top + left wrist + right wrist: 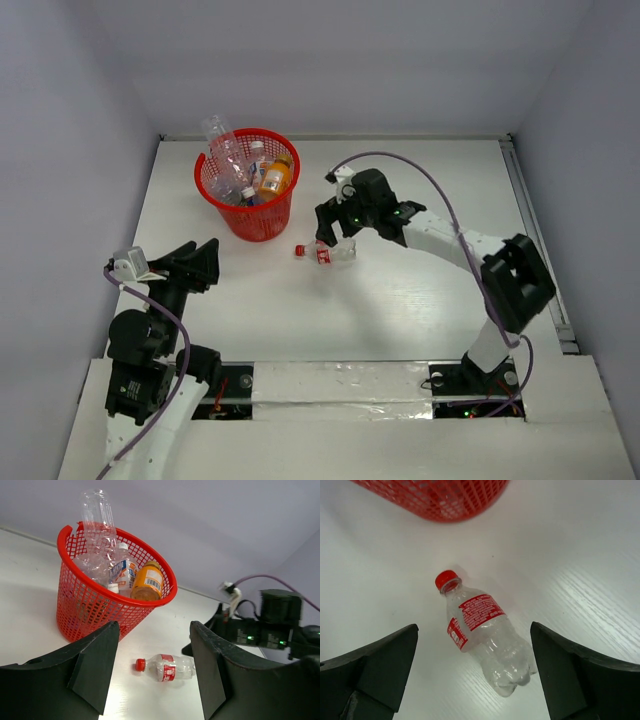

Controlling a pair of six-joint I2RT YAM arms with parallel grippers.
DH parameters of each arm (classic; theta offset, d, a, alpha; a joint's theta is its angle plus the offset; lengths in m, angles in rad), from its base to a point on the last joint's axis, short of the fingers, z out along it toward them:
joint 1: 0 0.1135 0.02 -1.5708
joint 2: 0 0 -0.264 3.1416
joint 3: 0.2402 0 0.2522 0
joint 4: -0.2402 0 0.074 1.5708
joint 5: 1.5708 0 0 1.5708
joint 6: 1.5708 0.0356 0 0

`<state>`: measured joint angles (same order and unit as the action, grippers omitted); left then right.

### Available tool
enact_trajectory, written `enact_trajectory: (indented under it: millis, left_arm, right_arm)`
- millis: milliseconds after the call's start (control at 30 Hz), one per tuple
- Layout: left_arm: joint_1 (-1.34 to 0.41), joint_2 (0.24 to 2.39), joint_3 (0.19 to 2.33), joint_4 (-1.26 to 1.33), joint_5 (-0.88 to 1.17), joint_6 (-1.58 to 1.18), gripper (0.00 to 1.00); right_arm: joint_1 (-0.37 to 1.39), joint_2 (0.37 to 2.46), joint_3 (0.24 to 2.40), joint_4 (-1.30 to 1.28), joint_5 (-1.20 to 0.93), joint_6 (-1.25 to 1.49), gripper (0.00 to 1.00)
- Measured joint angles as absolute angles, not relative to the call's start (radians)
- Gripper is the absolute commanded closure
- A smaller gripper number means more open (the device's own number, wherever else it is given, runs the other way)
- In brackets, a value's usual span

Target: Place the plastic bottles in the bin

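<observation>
**Nearly there: one bottle lies outside the bin**

Broadly, the white tabletop carries little besides the bin and one stray bottle. The red mesh bin stands upright toward the far left corner. That spot looks to be within reach of both arms, which is probably why it is placed there. It is well filled. Several plastic bottles are heaped inside, and a tall clear bottle pokes well above the rim because the pile beneath props it up. An orange bottle leans against the inner wall just under the rim.

The right arm stretches across the middle of the tabletop and tips its wrist downward. The right tool hangs over the stray bottle with its jaws spread wide, one on each side and neither touching the plastic. It is released and grasps nothing. My reading is that it is lining up for a pinch across the bottle's body.

The left tool sits back near its own base, pointed toward the bin, with its jaws partly apart and nothing between them. It appears parked out of the right arm's way.

The stray bottle lies on its side near the foot of the bin, a small clear one with a red label. Its red cap points toward the mesh. It looks empty and light, so it may roll or skid if one jaw reaches it before the other.
</observation>
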<state>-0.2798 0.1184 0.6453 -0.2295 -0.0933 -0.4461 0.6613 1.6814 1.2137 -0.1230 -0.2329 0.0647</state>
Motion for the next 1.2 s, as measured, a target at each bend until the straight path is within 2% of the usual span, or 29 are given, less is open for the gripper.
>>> enact_trajectory:
  millis: [200, 500, 633, 700, 733, 833, 1000, 1200]
  left_arm:
    - [-0.280, 0.118, 0.645, -0.229, -0.093, -0.446, 0.45]
    - [-0.280, 0.118, 0.645, -0.229, -0.091, -0.446, 0.45]
    - [-0.280, 0.118, 0.645, -0.229, -0.089, -0.446, 0.45]
    - [-0.280, 0.115, 0.645, -0.229, -0.088, -0.446, 0.45]
    - [-0.280, 0.114, 0.645, -0.229, -0.087, -0.446, 0.45]
    - [-0.280, 0.113, 0.645, -0.229, -0.087, -0.446, 0.45]
    - [-0.280, 0.113, 0.641, -0.230, -0.087, -0.446, 0.45]
    - [-0.280, 0.096, 0.641, -0.230, -0.093, -0.447, 0.45]
  right_arm:
    - [0.661, 1.850, 1.311, -0.221, -0.294, 0.010, 0.00]
    - [0.669, 1.931, 1.314, -0.281, -0.313, 0.009, 0.02]
    - [0.701, 1.935, 1.298, -0.279, -0.300, 0.031, 0.09]
    - [0.716, 1.935, 1.289, -0.276, -0.294, 0.045, 0.25]
    - [0.722, 1.935, 1.279, -0.268, -0.291, 0.058, 0.37]
    - [0.734, 1.931, 1.255, -0.245, -0.288, 0.088, 0.52]
    - [0.749, 1.829, 1.172, -0.256, -0.278, 0.118, 0.52]
    - [0.869, 1.578, 1.124, -0.299, -0.311, 0.120, 0.52]
